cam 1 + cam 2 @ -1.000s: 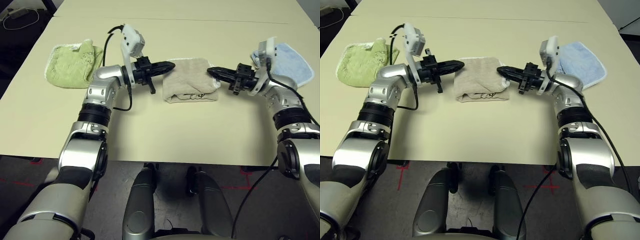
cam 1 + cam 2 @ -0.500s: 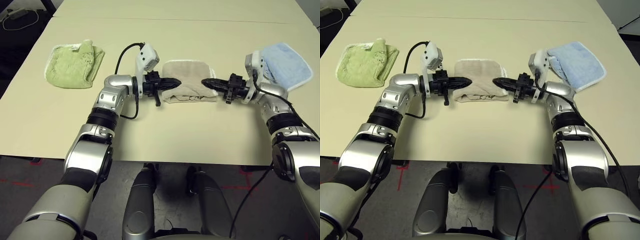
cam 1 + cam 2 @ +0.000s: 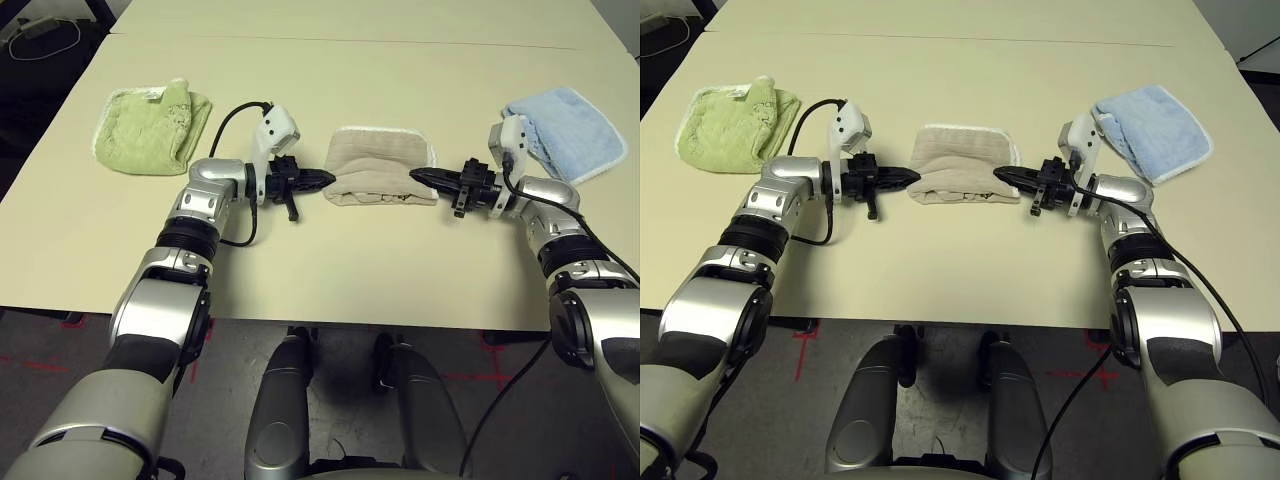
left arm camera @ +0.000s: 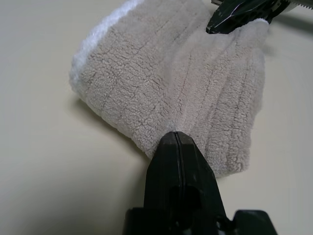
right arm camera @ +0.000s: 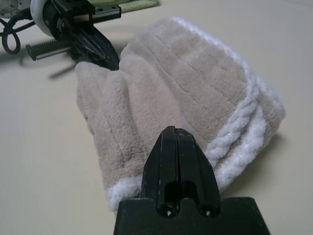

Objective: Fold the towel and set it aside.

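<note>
The beige ribbed towel (image 3: 380, 165) lies folded in the middle of the table, its white edging showing along the far and right sides. My left gripper (image 3: 328, 180) is shut, its tip pressing against the towel's left edge, where the creases run together (image 4: 176, 134). My right gripper (image 3: 416, 175) is shut on the towel's right edge, beside the white border (image 5: 175, 131). Both point inward at each other, low over the tabletop.
A light green towel (image 3: 150, 125) lies at the far left and a light blue towel (image 3: 570, 125) at the far right, just behind my right wrist. The cream table (image 3: 330, 260) has bare room in front of the beige towel.
The towel lay below both grippers a second ago; it still rests on the table. Both arms have lowered to it, grippers still shut.
</note>
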Robot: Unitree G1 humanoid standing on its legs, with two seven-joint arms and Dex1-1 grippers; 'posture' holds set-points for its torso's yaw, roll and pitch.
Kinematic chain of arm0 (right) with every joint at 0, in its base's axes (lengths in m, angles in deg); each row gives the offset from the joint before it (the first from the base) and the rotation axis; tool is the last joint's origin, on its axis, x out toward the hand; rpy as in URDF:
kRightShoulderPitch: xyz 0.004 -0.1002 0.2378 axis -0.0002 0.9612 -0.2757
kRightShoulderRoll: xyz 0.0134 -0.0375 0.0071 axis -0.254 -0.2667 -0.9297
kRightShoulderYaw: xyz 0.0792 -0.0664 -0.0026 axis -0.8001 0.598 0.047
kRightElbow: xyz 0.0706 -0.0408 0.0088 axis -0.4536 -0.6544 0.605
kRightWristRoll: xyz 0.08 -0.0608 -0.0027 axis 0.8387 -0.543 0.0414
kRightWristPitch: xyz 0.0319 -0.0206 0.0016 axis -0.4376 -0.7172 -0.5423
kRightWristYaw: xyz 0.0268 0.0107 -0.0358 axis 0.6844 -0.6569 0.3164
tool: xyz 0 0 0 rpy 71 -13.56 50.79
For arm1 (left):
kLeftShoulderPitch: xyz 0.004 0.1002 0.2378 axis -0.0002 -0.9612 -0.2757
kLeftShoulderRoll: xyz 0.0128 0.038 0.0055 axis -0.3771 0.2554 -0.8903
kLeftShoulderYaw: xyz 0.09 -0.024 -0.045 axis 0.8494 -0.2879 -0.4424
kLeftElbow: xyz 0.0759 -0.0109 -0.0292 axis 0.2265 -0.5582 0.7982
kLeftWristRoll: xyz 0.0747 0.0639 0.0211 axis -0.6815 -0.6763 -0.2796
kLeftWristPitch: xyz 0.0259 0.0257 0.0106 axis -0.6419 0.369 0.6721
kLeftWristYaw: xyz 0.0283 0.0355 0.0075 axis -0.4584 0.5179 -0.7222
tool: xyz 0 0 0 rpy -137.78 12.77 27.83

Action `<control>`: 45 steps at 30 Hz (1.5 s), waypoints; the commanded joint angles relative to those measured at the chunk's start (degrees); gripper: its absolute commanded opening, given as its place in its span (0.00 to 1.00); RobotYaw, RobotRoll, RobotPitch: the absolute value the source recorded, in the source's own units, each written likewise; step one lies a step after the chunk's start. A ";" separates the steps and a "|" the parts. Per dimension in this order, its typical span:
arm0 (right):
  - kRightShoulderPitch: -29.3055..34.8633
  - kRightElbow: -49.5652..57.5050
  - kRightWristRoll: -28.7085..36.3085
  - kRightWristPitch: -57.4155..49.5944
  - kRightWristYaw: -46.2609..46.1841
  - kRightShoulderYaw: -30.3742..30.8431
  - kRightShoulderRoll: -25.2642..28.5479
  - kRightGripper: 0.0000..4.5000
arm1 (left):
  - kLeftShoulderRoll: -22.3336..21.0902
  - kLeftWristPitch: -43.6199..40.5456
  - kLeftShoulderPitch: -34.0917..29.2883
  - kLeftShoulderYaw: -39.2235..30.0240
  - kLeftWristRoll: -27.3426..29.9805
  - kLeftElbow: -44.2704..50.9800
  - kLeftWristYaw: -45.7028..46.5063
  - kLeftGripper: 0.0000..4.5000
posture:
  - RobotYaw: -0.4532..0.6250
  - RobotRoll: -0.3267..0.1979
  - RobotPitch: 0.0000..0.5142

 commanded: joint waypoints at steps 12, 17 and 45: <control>-5.02 -0.07 0.91 -2.47 -11.68 -2.44 -2.23 0.00 | 6.92 -4.20 7.31 -5.14 3.04 0.15 6.27 0.01 | 0.50 0.62 0.54; -4.55 -0.92 -1.04 -2.54 -16.21 -1.45 -3.64 0.00 | 9.96 -3.52 7.61 -4.49 1.98 -2.70 8.91 0.01 | 0.50 0.62 0.55; -2.39 -3.41 -4.29 -2.04 -25.49 0.13 -6.28 0.00 | 6.77 0.23 5.63 -4.44 -2.92 -10.23 14.00 0.01 | 0.49 0.62 0.50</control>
